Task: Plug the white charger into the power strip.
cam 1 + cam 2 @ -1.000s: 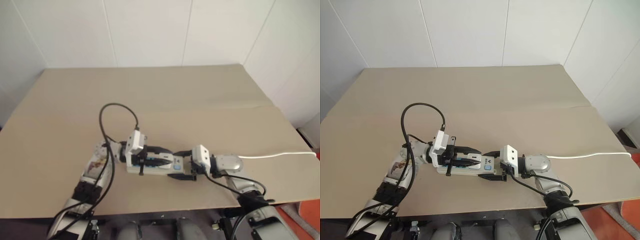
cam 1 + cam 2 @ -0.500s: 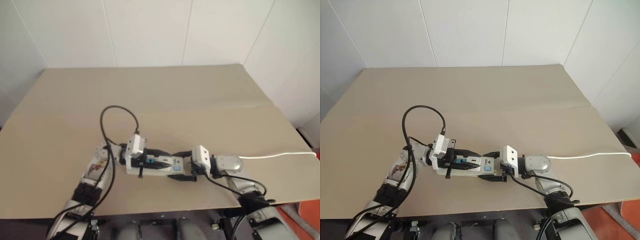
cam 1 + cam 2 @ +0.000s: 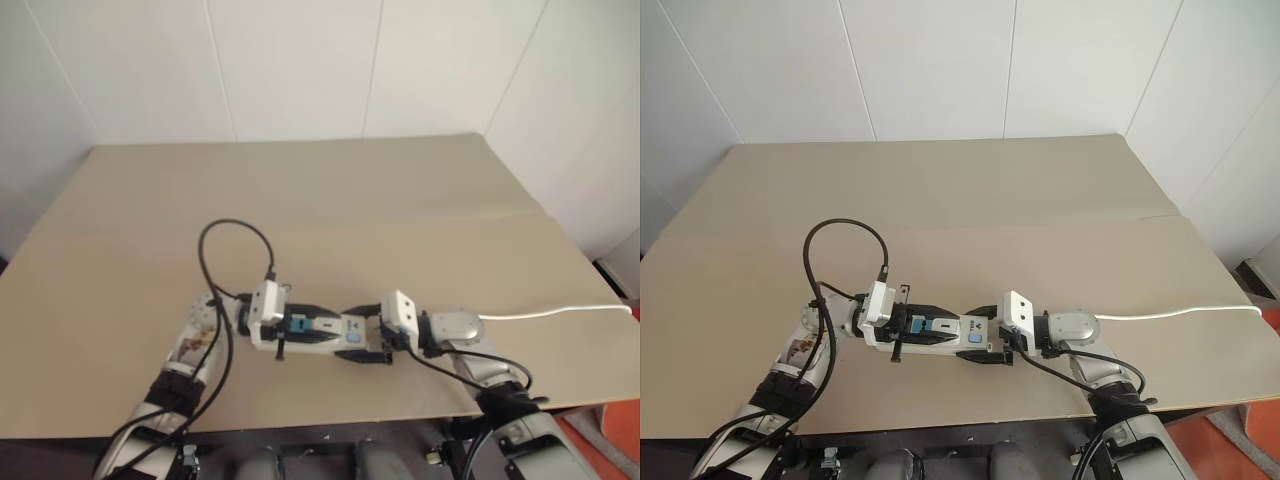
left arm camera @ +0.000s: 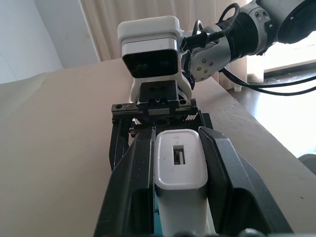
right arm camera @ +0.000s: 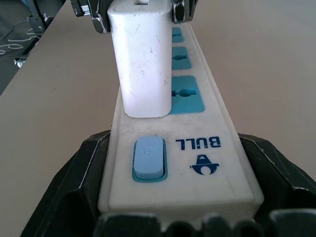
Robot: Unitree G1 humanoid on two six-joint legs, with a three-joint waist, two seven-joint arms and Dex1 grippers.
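The white charger [image 5: 140,59] stands upright on the power strip [image 5: 180,148], a smooth boxy block of plastic with rounded edges and a few faint scuffs on its face, its base pressed down over the socket nearest the switch end. The left gripper [image 4: 177,163] has its two black fingers [image 4: 131,182] clenched on the charger's flanks, matte wedge-shaped pads hugging the glossy white shell, with a small rectangular port showing on the charger's top. The power strip is a long flat white bar lying on the tan table [image 3: 400,210], blue socket faces running along it, a rounded pale-blue switch [image 5: 148,159] set beside a blue printed logo. The right gripper [image 5: 177,207] straddles the switch end of the strip, its thick black fingers [image 5: 74,182] spread wide and set against both long edges of the bar. From the head views the two arms meet end to end near the table's front edge, the strip between them, and a slim white cord [image 3: 560,311] trails off toward the right side of the table. A black cable [image 3: 235,235] loops in a round arc above the left wrist. The tabletop is plain, matte and smooth, with a faint seam running across it.
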